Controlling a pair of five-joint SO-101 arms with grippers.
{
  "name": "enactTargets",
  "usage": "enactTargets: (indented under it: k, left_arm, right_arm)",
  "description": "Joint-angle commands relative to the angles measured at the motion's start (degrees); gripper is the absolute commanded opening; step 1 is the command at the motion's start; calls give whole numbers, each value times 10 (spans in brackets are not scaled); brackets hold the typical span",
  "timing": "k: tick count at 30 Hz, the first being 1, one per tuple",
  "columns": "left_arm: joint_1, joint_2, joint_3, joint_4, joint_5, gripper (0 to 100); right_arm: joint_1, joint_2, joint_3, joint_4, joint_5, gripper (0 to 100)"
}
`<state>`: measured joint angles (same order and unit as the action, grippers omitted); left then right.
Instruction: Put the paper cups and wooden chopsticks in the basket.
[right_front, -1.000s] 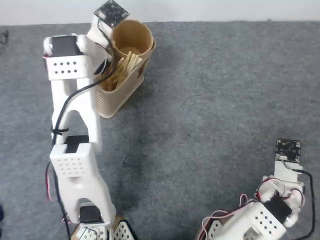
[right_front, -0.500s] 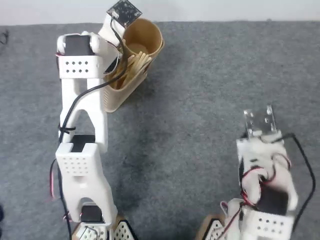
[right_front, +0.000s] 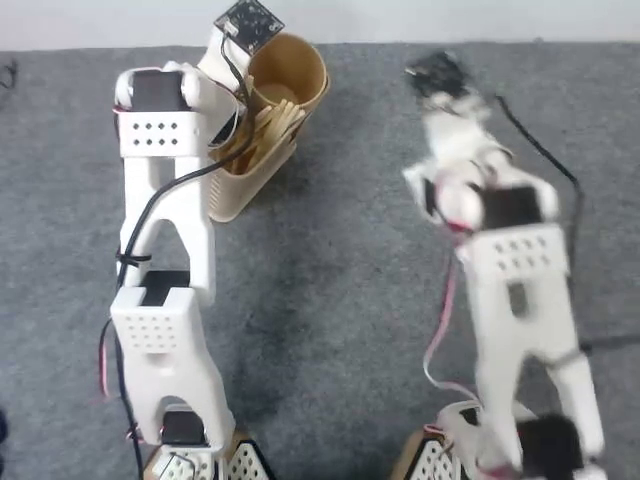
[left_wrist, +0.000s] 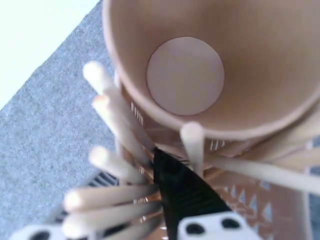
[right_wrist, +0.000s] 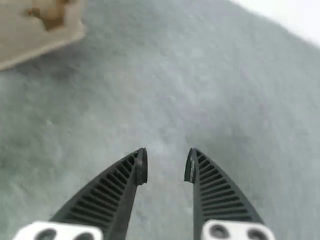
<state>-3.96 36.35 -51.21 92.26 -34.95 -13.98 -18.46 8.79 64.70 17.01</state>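
Two arms on my high view. Right gripper (right_wrist: 166, 167) hangs over the grey mat (right_front: 350, 250), jaws slightly parted, holding nothing. Farther off, upper left of frame, the basket (right_front: 235, 195) holds chopsticks (right_front: 268, 122) and a cup (right_front: 290, 70). Left gripper (left_wrist: 150, 180) sits among the sticks; its grip I cannot tell.

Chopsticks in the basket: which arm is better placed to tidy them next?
Left, probably. Its jaws sit among the chopsticks in the basket; the right arm's open jaws hang over carpet, apart.
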Motion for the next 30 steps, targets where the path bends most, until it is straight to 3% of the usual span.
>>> enactTargets:
  k: [1,6,22,30]
  left_arm:
    - [-3,15,51,-18,3,9]
    - [-18,14,64,-37,3,9]
    - [-82,11,51,-135,5,18]
    - [-119,14,15,-159,45,164]
  right_arm:
    - [-35,90,-97,-48,31,148]
    - [-44,191,-161,-121,41,148]
    - [-42,218,-149,-120,62,145]
    - [-44,218,-148,-119,78,145]
